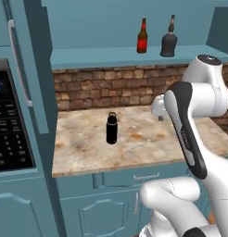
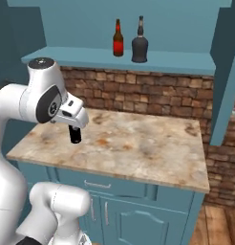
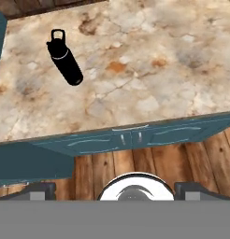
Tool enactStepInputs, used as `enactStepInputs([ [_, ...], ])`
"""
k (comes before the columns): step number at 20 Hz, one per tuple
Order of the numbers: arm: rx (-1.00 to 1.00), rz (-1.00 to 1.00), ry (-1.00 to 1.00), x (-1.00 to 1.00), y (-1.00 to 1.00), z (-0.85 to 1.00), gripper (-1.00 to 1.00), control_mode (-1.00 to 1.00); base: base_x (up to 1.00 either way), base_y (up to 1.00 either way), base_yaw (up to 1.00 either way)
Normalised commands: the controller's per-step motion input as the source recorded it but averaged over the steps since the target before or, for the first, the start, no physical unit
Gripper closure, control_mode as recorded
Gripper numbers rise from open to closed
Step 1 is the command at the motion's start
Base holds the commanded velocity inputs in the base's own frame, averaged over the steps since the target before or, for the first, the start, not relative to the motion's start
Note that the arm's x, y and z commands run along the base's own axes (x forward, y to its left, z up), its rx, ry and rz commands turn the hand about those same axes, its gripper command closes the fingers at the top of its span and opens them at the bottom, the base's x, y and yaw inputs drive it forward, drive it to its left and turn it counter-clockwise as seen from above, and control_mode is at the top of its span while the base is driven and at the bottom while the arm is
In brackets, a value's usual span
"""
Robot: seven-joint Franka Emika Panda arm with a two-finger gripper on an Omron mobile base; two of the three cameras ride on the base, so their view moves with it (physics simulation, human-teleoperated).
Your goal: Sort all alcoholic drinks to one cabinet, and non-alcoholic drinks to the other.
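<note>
A slim red-brown beer bottle [image 1: 142,37] [image 2: 118,40] and a dark squat bottle [image 1: 168,43] [image 2: 140,46] stand side by side on the open cabinet's teal floor board [image 1: 106,57] [image 2: 176,59]. On the marble counter [image 1: 143,139] below stands the tall black flask [image 1: 111,129] [image 3: 64,60], upright and alone; the hand partly covers the flask [image 2: 75,135] in the right base view. My gripper [image 3: 116,190] hangs above the counter, to the right of the flask and apart from it. Its fingertips [image 3: 39,189] stand wide apart and open, with nothing between them.
The cabinet's open door [image 1: 23,69] [image 2: 225,72] juts out over the counter's end. A black microwave panel [image 1: 9,125] sits at the left. A brick wall [image 2: 153,95] backs the counter. Teal base units with drawers [image 3: 131,137] and a wooden floor [image 3: 149,163] lie below the front edge.
</note>
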Motion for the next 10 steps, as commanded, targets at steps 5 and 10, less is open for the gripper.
enactStepInputs([
  [5, 0.00, 0.00, 0.00, 0.00, 0.00, 0.00, -1.00, 1.00, 0.31, -0.04, 0.26],
  [10, 0.00, 0.00, 0.00, 0.00, 0.00, 0.00, -1.00, 1.00, 0.41, 0.00, 0.00],
])
